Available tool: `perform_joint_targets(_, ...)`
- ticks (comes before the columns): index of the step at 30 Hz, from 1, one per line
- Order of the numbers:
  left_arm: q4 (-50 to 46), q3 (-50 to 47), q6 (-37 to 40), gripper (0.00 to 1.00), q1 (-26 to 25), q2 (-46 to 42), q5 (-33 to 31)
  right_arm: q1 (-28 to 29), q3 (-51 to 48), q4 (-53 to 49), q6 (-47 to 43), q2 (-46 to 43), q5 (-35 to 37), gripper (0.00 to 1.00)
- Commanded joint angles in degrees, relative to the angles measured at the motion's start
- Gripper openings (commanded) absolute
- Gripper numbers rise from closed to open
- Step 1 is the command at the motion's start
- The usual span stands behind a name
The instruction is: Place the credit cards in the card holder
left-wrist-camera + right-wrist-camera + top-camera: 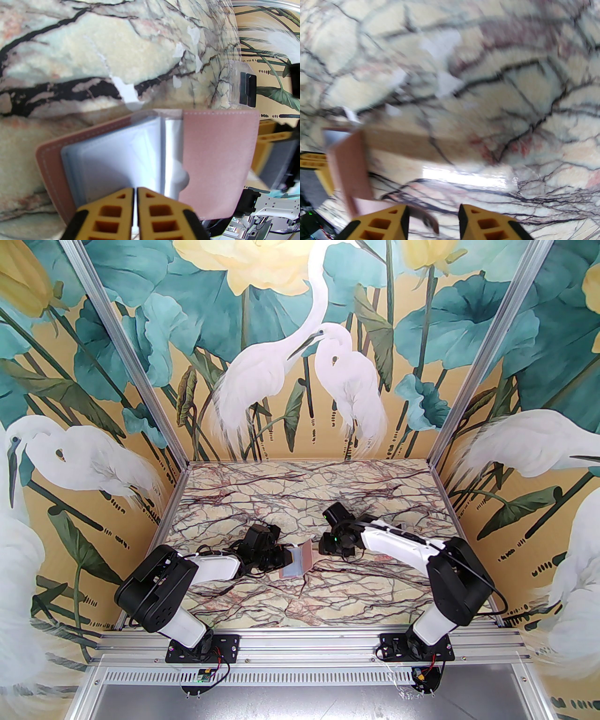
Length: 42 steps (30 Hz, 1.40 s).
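Note:
The dusty-pink card holder [300, 561] lies open on the marble table [300, 493] between both arms. Its pale grey-blue inside [112, 152] faces up and its pink flap [218, 159] stands raised. My left gripper [135, 194] is shut, its yellow fingertips resting on the near edge of the grey-blue pages. To the holder's right, my right gripper [433, 211] hovers open, with the pink flap [349, 164] at its left and the closing tab [424, 218] by its left finger. One see-through card [236, 86] lies on the table beyond the holder. A patch of glare [464, 178] lies just ahead of the right fingers.
Painted walls on metal posts [136, 352] close in the table on three sides. White chips in the marble print [126, 91] dot the surface near the holder. The right gripper's yellow finger [264, 140] sits close behind the raised flap.

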Motion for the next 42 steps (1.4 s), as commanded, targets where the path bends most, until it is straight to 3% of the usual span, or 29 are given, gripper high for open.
perform_joint_targets(1, 0.2, -1.0, -0.3, 0.13, -0.2, 0.9, 0.0, 1.6, 6.2, -0.2, -0.5, -3.4, -4.1, 0.41)
perform_joint_targets(13, 0.2, -1.0, -0.3, 0.13, -0.3, 0.7, 0.1, 9.0, 15.0, 3.3, 2.0, 5.5, -12.2, 0.28)
perform_joint_targets(23, 0.2, -1.4, -0.2, 0.13, -0.2, 0.4, 0.0, 9.9, 14.9, 3.9, 2.5, 11.0, -12.9, 0.24)
perform_joint_targets(42, 0.0, -1.4, 0.0, 0.13, -0.2, 0.2, -0.1, 9.5, 12.8, -6.8, -0.4, 12.7, 0.2, 0.23)
